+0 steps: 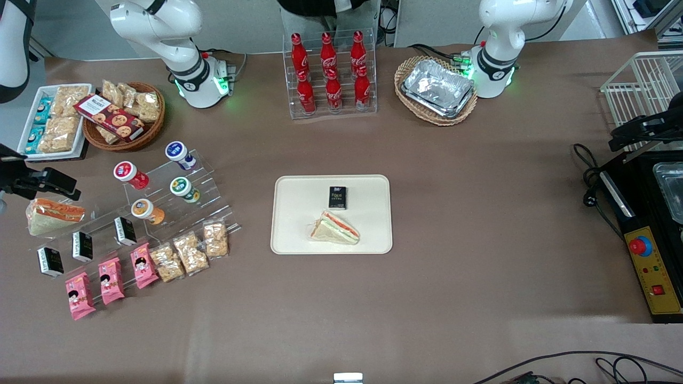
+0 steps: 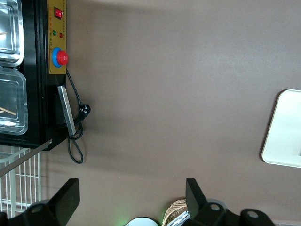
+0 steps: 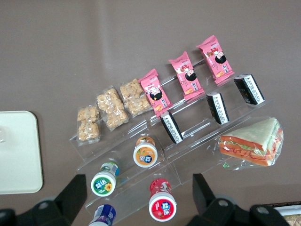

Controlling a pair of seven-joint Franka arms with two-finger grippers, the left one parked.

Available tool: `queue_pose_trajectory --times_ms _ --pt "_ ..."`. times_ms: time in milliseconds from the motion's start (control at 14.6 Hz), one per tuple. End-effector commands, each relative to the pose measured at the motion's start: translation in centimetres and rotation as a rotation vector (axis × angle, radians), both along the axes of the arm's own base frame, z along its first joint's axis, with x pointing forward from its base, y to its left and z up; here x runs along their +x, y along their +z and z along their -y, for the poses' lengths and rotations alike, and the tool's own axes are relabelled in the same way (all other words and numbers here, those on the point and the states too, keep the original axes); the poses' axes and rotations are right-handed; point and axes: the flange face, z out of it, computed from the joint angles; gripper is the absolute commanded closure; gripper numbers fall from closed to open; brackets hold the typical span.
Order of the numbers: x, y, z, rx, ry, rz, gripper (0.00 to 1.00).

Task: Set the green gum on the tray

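Hovering high above the clear tiered display stand (image 3: 155, 155), the right gripper (image 3: 136, 200) is carrying nothing, its two fingers (image 3: 70, 195) spread wide apart; in the front view it is showing only as a dark shape at the working arm's end of the table. Down below, the green gum (image 3: 104, 181) is lying tipped on a step of the stand, lid facing up toward the wrist camera, with the blue-lidded jar (image 3: 103, 215) a step farther from the front camera, the red-lidded jar (image 3: 162, 203) beside that one and the orange-lidded jar (image 3: 145, 154) a step nearer.

That small plastic jar is probably going to feel light and rigid, with smooth, slippery round sides, so closing across the body just under the lid looks like the safest hold; its neighbours are sitting clear enough for fingers.

Well apart toward the table's middle, the tray (image 1: 299, 240) is already holding a sandwich (image 1: 336, 229) and a small black packet (image 1: 337, 197), leaving bare surface beside them.
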Motion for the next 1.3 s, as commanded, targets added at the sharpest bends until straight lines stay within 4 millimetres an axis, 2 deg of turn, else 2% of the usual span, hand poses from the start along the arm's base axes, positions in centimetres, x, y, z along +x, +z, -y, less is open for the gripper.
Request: queue_pose_trajectory --times_ms 0,411,616,822,890,1096,1233 --pt "-0.5 0.1 0.4 0.007 0.02 -0.021 0.0" --pt "-0.7 0.5 0.8 0.009 0.014 -0.021 0.0" --pt "-0.4 0.0 -0.3 0.0 0.03 -0.028 0.0" --pt "-1.6 0.1 0.0 0.02 0.051 -0.024 0.0" --pt "-1.8 0.3 -0.8 0.02 0.067 -0.031 0.0" --pt "-3.6 2.1 -4.9 0.034 0.106 -0.054 0.0" --pt "-4.2 2.0 -6.2 0.036 0.099 -0.055 0.0"
